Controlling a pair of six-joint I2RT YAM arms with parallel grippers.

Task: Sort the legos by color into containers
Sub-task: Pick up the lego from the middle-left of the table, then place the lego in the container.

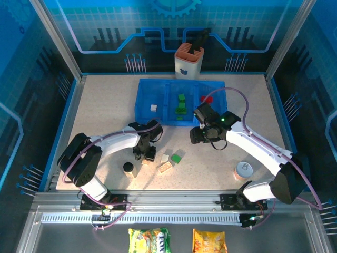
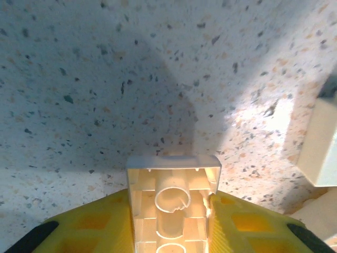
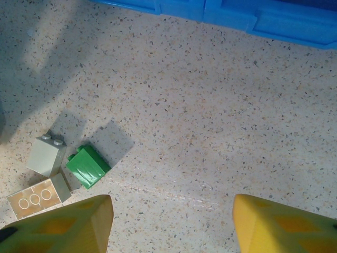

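Your left arm's jaws are clenched on a cream-white plastic brick point(image 2: 174, 205), its hollow underside toward the wrist camera, right at the speckled worktop point(image 2: 105, 79); you cannot tell whether it touches. In the overhead frame this sits left of centre. Your right arm's jaws stand wide apart with nothing between them, over bare worktop just below the translucent blue three-compartment tray point(image 1: 143, 97). In that tray a small cream brick point(image 1: 153, 107) lies in the left compartment, green bricks point(image 1: 181, 105) in the middle, and red bricks point(image 1: 206, 98) in the right. Between the arms lie a loose green brick point(image 3: 88, 166), an upright cream brick point(image 3: 47, 155) just beside it, and a flat cream brick point(image 3: 37, 196).
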